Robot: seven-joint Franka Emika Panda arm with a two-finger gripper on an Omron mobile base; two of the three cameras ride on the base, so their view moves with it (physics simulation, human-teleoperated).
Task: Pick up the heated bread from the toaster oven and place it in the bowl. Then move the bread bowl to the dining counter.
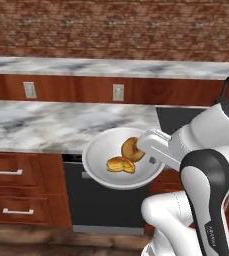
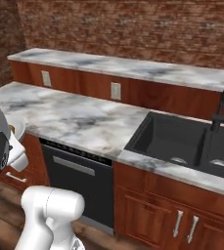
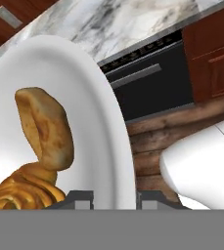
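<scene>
Judging from the frames, you have the first half of the task done and the second half under way. One long marble counter [image 1: 46,125] with wood drawers stands in front of you, with one raised marble ledge [image 1: 111,67] behind it along the brick wall; this seems to be the kitchen counter, not the dining one, so the bowl must yet travel and be set down. One black sink [image 2: 177,139] with one faucet [image 2: 220,110] is at the right, and one black dishwasher [image 1: 103,200] is under the counter edge. One white bowl [image 1: 100,150] is lifted in the air, just in front of the counter edge and above the dishwasher, not resting on anything. The fingers [image 3: 114,197] are clenched on its rim, as the hand view shows. Inside the bowl you carry two pieces: one darker brown bun [image 1: 132,148], standing on edge, and one golden bread [image 1: 120,164], lying flat and touching the bun. Two wall outlets [image 1: 118,92] are on the wood panel.
</scene>
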